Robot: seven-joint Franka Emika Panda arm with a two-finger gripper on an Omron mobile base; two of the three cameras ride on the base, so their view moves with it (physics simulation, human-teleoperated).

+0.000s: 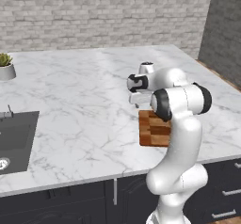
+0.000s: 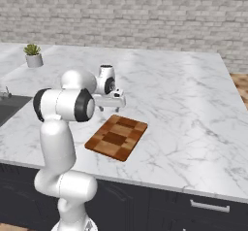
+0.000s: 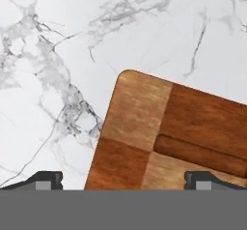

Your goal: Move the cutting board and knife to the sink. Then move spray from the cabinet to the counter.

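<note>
Cutting board (image 2: 116, 138) flat on counter (image 2: 184, 108); hand (image 3: 123, 180) spread wide, empty; sink (image 1: 14, 140) at left.

Cutting board (image 2: 116, 137) flat on bench (image 2: 184, 108), near front edge. Claw (image 2: 109, 109) just above board's back corner. Sink (image 1: 14, 140) far left in bench. Plant pot (image 2: 34, 56) behind sink, at back.

No readable text, labels, brands, numbers or signs anywhere: none on the checkered wooden cutting board (image 2: 116, 137), the white grey-veined marble counter (image 2: 184, 104), or the grey brick wall (image 2: 145, 11).
</note>
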